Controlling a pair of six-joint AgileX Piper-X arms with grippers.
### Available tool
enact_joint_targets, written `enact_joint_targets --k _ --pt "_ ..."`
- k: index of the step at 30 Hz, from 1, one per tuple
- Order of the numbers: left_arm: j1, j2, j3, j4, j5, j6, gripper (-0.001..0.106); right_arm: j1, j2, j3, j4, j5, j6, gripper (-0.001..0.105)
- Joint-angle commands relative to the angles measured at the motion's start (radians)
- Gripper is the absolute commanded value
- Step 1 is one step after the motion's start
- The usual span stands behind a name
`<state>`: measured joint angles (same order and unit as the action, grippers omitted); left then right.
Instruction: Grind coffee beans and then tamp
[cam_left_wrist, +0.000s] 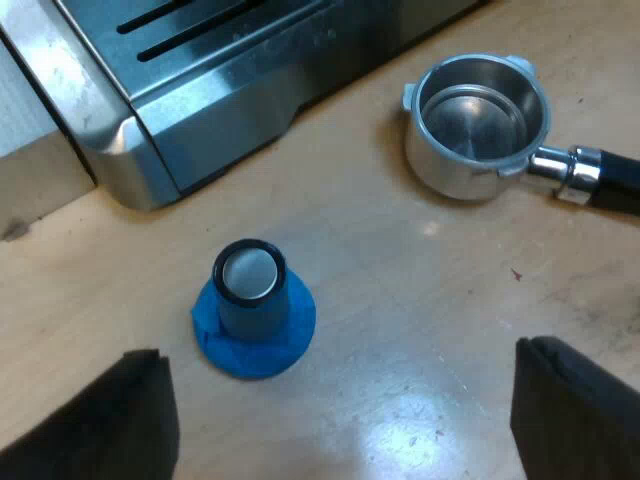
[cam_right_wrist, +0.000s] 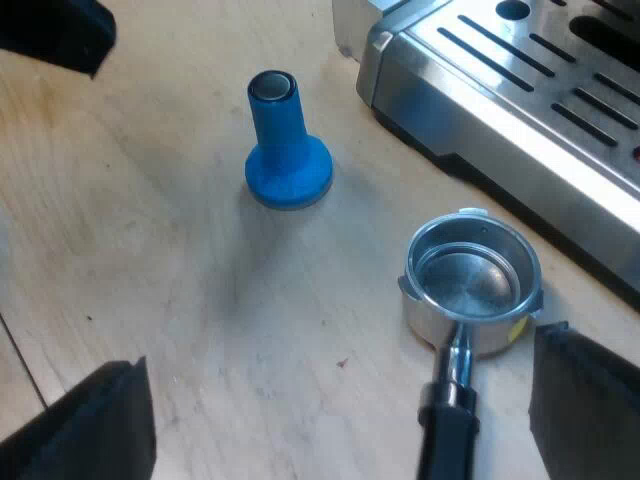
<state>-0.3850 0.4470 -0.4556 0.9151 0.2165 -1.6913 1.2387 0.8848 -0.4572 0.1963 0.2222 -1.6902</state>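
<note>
Two loose pieces of coffee kit are shown on a pale wooden table (cam_left_wrist: 400, 330), neither yet picked up. A round steel holder with a dark handle (cam_left_wrist: 478, 125) is seen lying flat near the corner of a brushed-metal espresso machine (cam_left_wrist: 230, 80). Its basket is bare and shiny, so no grounds are judged to have been caught and grinding is taken as the step not yet done. A blue flared tamper with a dark-rimmed top (cam_left_wrist: 253, 310) is stood upright on its base, well apart from the holder and near the machine's slotted tray.

The left gripper (cam_left_wrist: 335, 365) is held above the tamper, its two black fingers spread wide with nothing between them. The right gripper (cam_right_wrist: 340, 360) is poised over the holder's handle, likewise spread wide and empty. A dark shape (cam_right_wrist: 55, 35) beyond the tamper in the right wrist view may be part of the other arm, though that cannot be settled.

Trouble is most likely to be caused by a grasp placed off the handle's centre, by which the holder could be swung or skidded across the smooth wood. The tamper could be toppled by a brushing finger, and tamping would be wasted on an empty basket.
</note>
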Motion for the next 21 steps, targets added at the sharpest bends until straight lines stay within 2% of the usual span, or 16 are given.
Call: enact_joint_targets --k 1,7,16,21 --pt "-0.001 -0.002 -0.002 -0.023 -0.002 0.002 0.071 0.003 -0.001 0.03 -0.068 -0.003 -0.004 0.077" --pt "-0.001 0.077 -0.002 -0.041 -0.085 0.015 0.071 0.003 -0.001 0.031 -0.066 -0.003 -0.042 0.077" --pt "-0.001 0.258 -0.002 -0.171 -0.085 0.015 0.071 0.003 -0.001 0.031 -0.066 0.006 -0.057 0.077" --pt "-0.001 0.294 -0.002 -0.192 -0.081 0.015 0.071 0.0 0.025 0.031 -0.066 0.008 -0.065 0.077"
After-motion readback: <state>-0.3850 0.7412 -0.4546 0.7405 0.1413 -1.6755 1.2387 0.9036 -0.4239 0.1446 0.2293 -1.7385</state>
